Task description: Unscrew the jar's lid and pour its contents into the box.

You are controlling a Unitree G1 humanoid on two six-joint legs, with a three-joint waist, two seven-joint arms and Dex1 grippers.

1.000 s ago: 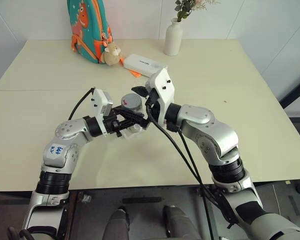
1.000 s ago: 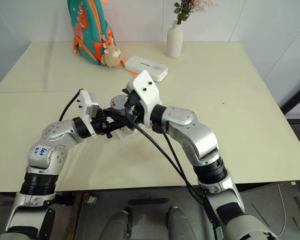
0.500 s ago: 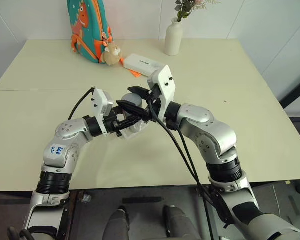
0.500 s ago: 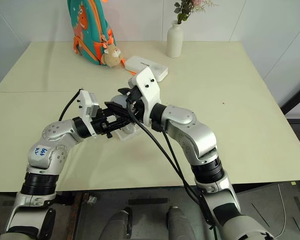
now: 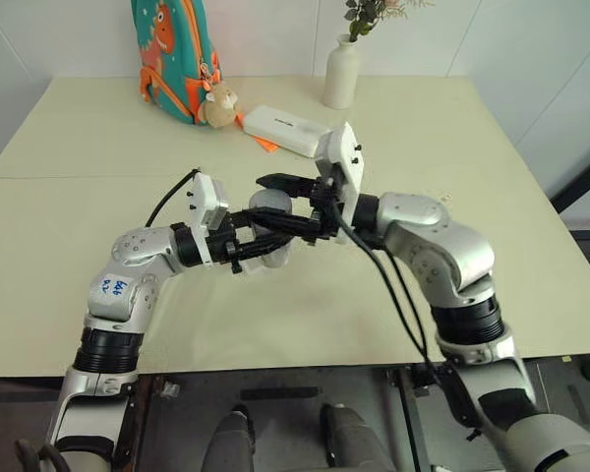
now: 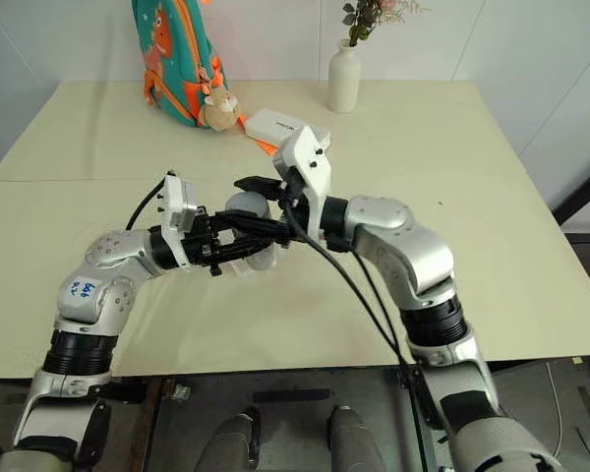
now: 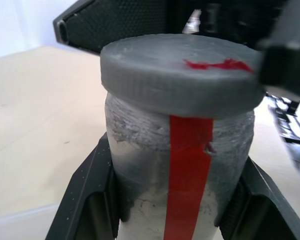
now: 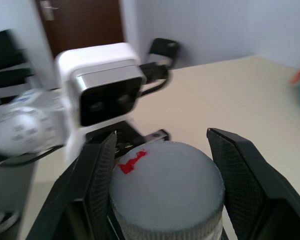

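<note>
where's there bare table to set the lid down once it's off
Bare table runs right of the vase and white case, down the right side. Another bare stretch lies left of the left hand. It is crowded at the middle, where both hands meet on the jar, and by the backpack.

One jar [image 7: 180, 165] stands over the middle of the table [image 5: 492, 177], wearing one lid [image 7: 177, 75]. Two claws meet there: the left claw [image 5: 265, 239] and the right claw [image 5: 275, 202]. Along the table's far edge sit one backpack [image 5: 172, 54], one small plush toy [image 5: 219, 106], one white oblong case [image 5: 280, 128] and one white vase [image 5: 341, 74] with flowers.
</note>
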